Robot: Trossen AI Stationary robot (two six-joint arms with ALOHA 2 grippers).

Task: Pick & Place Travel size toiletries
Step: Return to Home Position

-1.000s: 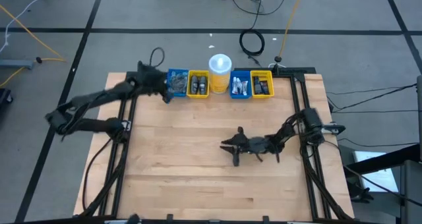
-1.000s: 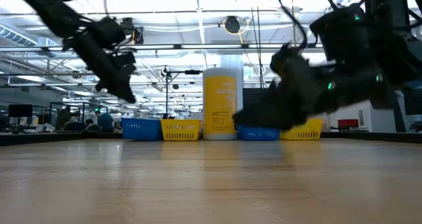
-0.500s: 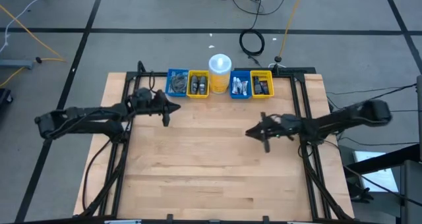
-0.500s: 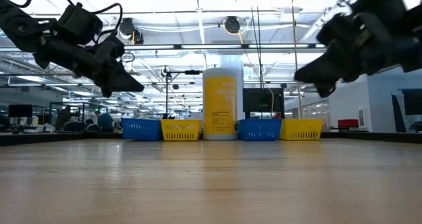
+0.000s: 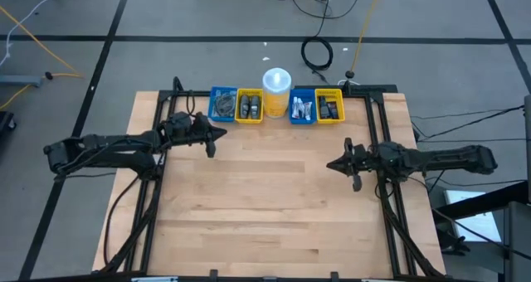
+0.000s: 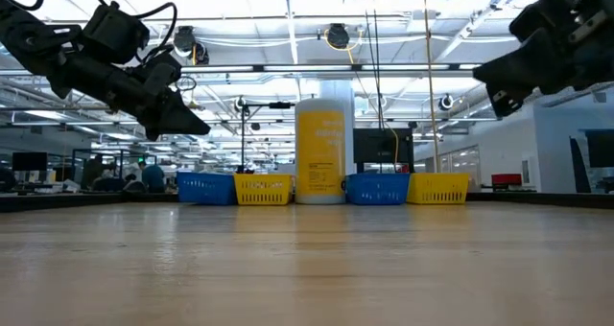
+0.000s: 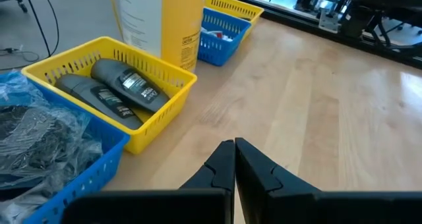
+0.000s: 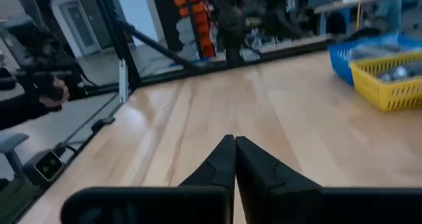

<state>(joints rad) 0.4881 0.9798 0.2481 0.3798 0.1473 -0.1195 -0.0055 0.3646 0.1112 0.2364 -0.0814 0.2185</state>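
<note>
From above, the wooden surface (image 5: 265, 207) is sitting on a grey floor (image 5: 83, 17) crossed by dark lines, with cables (image 5: 316, 51) coiling behind it. Along its far edge a left blue bin (image 5: 214, 94), left yellow bin (image 5: 250, 92), tall yellow canister (image 5: 277, 91), right blue bin (image 5: 302, 119) and right yellow bin (image 5: 329, 92) are standing in a row. The left end effector (image 5: 217, 134) is hovering near the left blue bin; the right end effector (image 5: 332, 164) is hanging over the right side, well apart from the bins.

At surface height, both arms are hanging above bare wood, with a bright, strip-lit hall showing behind.

Past the left wrist, the fingers are pressing together, gripping nothing; dark bottles (image 7: 109, 89) are lying in the left yellow bin, and clear-wrapped toiletries (image 7: 33, 132) are filling the left blue bin beside it.

Past the right wrist, the fingers are likewise meeting, empty
</note>
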